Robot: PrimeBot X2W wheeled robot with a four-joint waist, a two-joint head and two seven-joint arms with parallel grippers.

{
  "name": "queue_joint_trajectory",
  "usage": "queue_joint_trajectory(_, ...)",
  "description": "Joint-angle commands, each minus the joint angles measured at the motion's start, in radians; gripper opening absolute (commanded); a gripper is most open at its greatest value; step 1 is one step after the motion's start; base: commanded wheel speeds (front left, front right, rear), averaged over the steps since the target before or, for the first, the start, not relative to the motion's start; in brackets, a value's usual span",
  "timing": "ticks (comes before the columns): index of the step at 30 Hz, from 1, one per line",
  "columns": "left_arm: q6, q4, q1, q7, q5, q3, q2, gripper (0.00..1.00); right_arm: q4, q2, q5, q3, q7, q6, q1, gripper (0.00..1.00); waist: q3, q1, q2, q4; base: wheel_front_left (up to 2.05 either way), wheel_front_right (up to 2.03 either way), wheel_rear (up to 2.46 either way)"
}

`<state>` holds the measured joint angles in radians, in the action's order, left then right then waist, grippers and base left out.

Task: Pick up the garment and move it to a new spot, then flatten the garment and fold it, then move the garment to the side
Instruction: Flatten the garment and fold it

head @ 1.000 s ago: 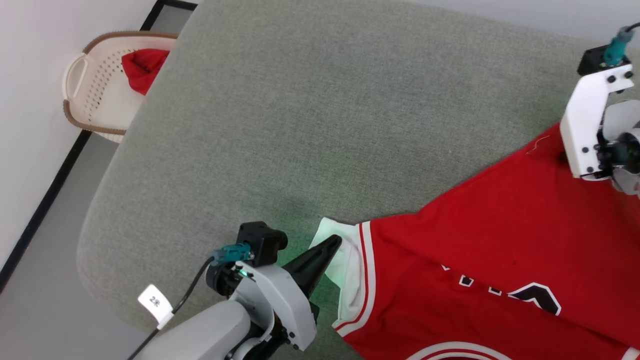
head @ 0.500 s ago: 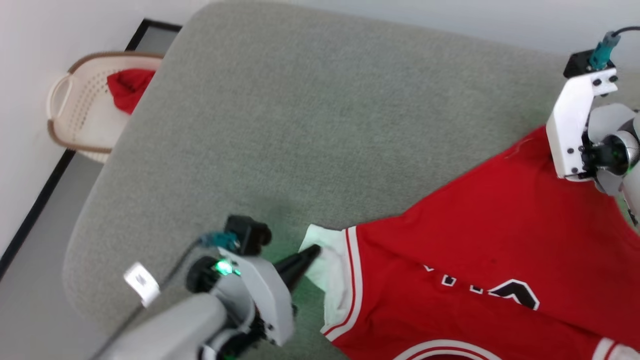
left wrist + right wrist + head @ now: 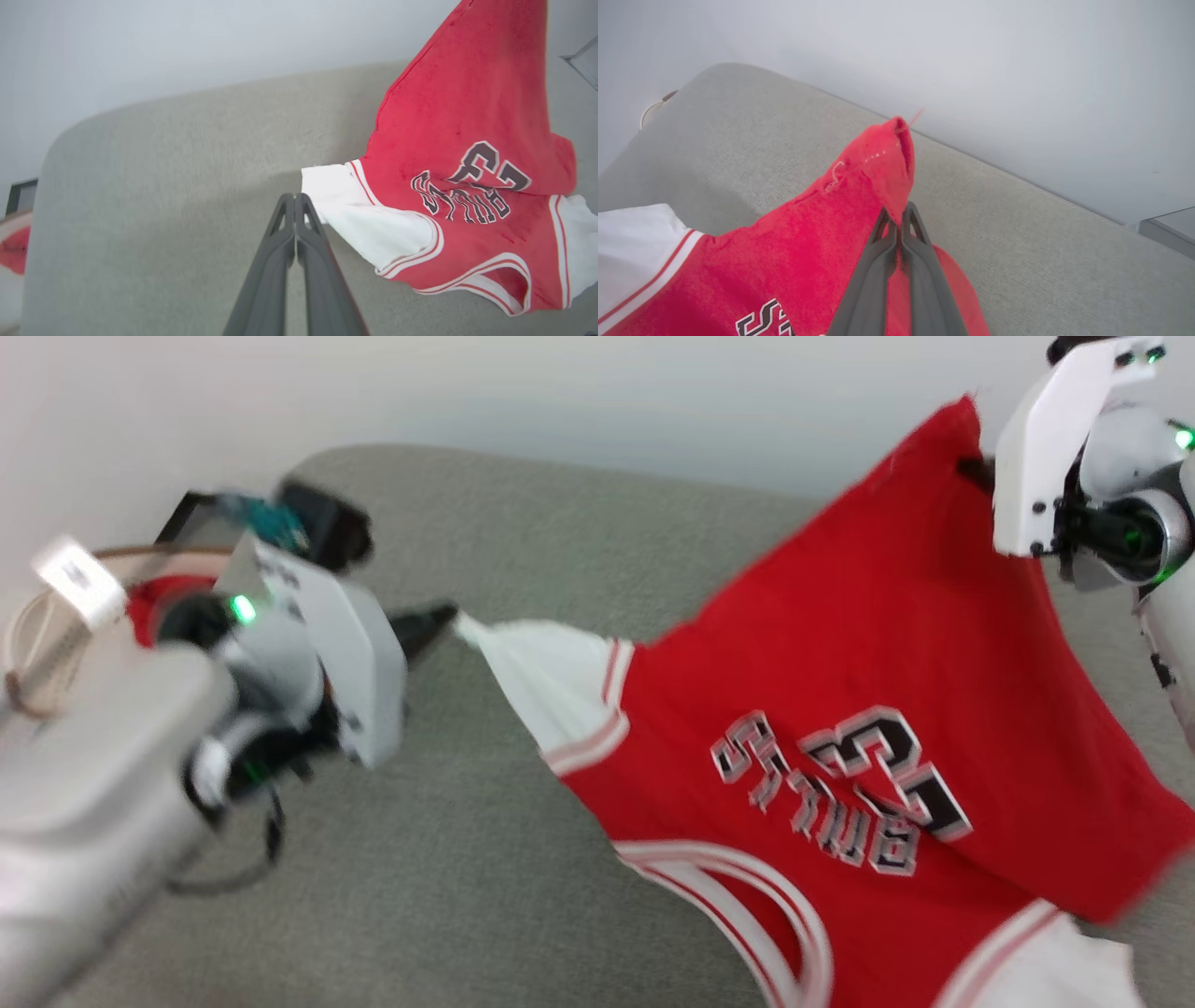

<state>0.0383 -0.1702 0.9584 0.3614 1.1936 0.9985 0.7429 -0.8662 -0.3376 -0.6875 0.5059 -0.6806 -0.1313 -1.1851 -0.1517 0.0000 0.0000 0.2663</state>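
The garment [image 3: 840,644], a red jersey with white sleeves and striped trim, hangs stretched in the air between my two grippers, with its lower parts trailing near the grey cushion. Its black number 23 [image 3: 901,775] and lettering show upside down. My left gripper [image 3: 446,614] is shut on the tip of the white sleeve [image 3: 551,681]. In the left wrist view its fingers [image 3: 295,198] close beside the sleeve edge [image 3: 327,186]. My right gripper [image 3: 976,467] is raised at the upper right, shut on a red hem corner [image 3: 887,158], with its fingers [image 3: 896,219] pinching the fabric.
A wide grey-green padded surface [image 3: 448,859] lies below the garment and ends at a pale wall behind. A cream laundry basket [image 3: 19,644] with a red cloth [image 3: 140,607] stands at the far left, mostly behind my left arm.
Both grippers have risen, lifting the garment off the surface and spreading it so its number shows. The head camera has tilted up.
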Motion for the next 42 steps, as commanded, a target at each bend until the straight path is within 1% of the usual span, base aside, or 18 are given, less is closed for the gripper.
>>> queue_joint_trajectory(1, -0.014, -0.022, 0.044, 0.014, -0.009, -0.012, 0.011, 0.0, 0.004, 0.0, -0.006, -0.005, 0.024, 0.001, -0.022, 0.0, 0.06, 0.0, 0.0, -0.061, 0.0, 0.0, 0.0)
queue_joint_trajectory(3, -0.027, -0.071, 0.109, 0.032, -0.04, -0.015, 0.009, 0.0, 0.005, 0.004, 0.011, -0.009, 0.078, 0.001, -0.038, 0.0, 0.077, 0.0, 0.0, -0.079, 0.0, 0.0, 0.0)
queue_joint_trajectory(6, -0.054, -0.161, 0.208, 0.054, -0.076, -0.019, -0.013, 0.0, -0.017, 0.018, 0.031, -0.032, 0.149, 0.001, -0.067, 0.0, 0.098, 0.0, 0.0, -0.106, 0.0, 0.0, 0.0)
queue_joint_trajectory(9, -0.078, -0.258, 0.304, 0.057, -0.112, -0.024, -0.045, 0.0, -0.047, 0.039, 0.05, -0.059, 0.217, 0.001, -0.095, 0.0, 0.117, 0.0, 0.0, -0.133, 0.0, 0.0, 0.0)
queue_joint_trajectory(11, -0.086, -0.326, 0.366, 0.049, -0.128, -0.031, -0.069, 0.0, -0.063, 0.053, 0.066, -0.07, 0.258, 0.001, -0.12, 0.0, 0.126, 0.0, 0.0, -0.154, 0.0, 0.0, 0.0)
queue_joint_trajectory(12, -0.092, -0.357, 0.397, 0.041, -0.154, -0.026, -0.08, 0.0, -0.069, 0.059, 0.07, -0.078, 0.28, 0.001, -0.129, 0.0, 0.131, 0.0, 0.0, -0.162, 0.0, 0.0, 0.0)
queue_joint_trajectory(17, -0.109, -0.506, 0.521, -0.007, -0.202, -0.031, -0.13, 0.0, -0.107, 0.087, 0.096, -0.1, 0.352, 0.001, -0.178, 0.0, 0.146, 0.0, 0.0, -0.205, 0.0, 0.0, 0.0)
queue_joint_trajectory(19, -0.116, -0.556, 0.563, -0.032, -0.232, -0.026, -0.145, 0.0, -0.123, 0.096, 0.108, -0.109, 0.378, 0.001, -0.195, 0.0, 0.149, 0.0, 0.0, -0.22, 0.0, 0.0, 0.0)
queue_joint_trajectory(26, -0.135, -0.704, 0.679, -0.12, -0.279, -0.026, -0.183, 0.0, -0.173, 0.107, 0.133, -0.132, 0.443, 0.001, -0.251, 0.0, 0.142, 0.0, 0.0, -0.266, 0.0, 0.0, 0.0)
queue_joint_trajectory(33, -0.147, -0.805, 0.786, -0.19, -0.297, -0.037, -0.205, 0.0, -0.202, 0.104, 0.159, -0.15, 0.506, 0.001, -0.317, 0.0, 0.074, 0.0, 0.0, -0.296, 0.0, 0.0, 0.0)
queue_joint_trajectory(38, -0.123, -0.862, 0.873, -0.265, -0.314, -0.055, -0.223, 0.0, -0.205, 0.121, 0.18, -0.158, 0.569, 0.001, -0.371, 0.0, -0.014, 0.0, 0.0, -0.309, 0.0, 0.0, 0.0)
queue_joint_trajectory(42, -0.105, -0.905, 0.946, -0.327, -0.333, -0.062, -0.233, 0.0, -0.213, 0.138, 0.208, -0.161, 0.64, 0.001, -0.423, 0.0, -0.109, 0.0, 0.0, -0.322, 0.0, 0.0, 0.0)
